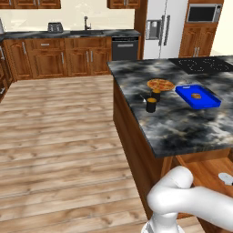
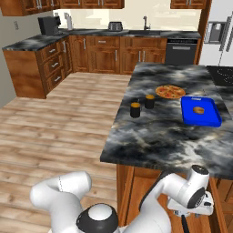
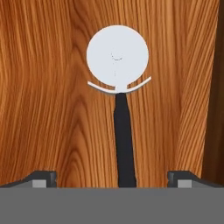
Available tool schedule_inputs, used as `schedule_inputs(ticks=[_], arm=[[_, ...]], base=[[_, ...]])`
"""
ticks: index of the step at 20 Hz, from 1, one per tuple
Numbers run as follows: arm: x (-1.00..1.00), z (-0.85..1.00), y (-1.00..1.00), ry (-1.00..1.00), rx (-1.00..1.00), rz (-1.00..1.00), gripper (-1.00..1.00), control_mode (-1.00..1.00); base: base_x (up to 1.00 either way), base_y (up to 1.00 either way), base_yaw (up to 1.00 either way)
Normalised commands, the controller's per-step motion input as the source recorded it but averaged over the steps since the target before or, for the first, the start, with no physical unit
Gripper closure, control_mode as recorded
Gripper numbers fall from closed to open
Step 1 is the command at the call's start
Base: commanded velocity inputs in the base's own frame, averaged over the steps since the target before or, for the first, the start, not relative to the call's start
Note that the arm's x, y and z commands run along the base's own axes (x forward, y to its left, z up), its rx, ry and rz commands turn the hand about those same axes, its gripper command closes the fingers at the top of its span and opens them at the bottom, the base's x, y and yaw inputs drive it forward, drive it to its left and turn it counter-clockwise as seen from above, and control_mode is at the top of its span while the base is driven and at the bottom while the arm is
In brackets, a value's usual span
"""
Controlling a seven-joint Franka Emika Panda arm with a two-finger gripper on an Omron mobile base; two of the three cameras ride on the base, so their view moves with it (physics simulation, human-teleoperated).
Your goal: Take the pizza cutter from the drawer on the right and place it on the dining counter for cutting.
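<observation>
Pizza cutter (image 3: 117, 87) handle end lost behind the grey band in the hand view; in the left base view only a pale sliver, probably its wheel, cut by the right edge. Drawer (image 1: 207, 173) pulled well out from under the dining counter (image 1: 182, 123) and partly screened by the arm. Item on the blue tray (image 2: 200, 119), right of the pizza cutter's counter, too small to name. Gripper (image 3: 112, 178) fingertips barely showing.

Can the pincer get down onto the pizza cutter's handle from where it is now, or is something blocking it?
Probably yes. The pincer is open, its fingertips either side of the pizza cutter, whose black handle runs between them. It lies flat on the drawer floor with nothing over it.
</observation>
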Motion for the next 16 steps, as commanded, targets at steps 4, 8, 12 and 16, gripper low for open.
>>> schedule_inputs(ticks=[4, 8, 12, 16], arm=[[0.11, -0.25, -0.03, 0.0, 0.0, 0.01, -1.0, -1.0], [0.1, -0.26, -0.01, 0.0, 0.0, 0.01, -1.0, -1.0], [0.12, -0.23, 0.0, 0.0, 0.0, 0.0, -1.0, -1.0], [0.09, -0.18, -0.04, 0.0, 0.0, 0.0, -1.0, -1.0]], base=[[0.0, 0.0, 0.0], [0.0, 0.0, 0.0], [0.0, 0.0, 0.0], [0.0, 0.0, 0.0]])
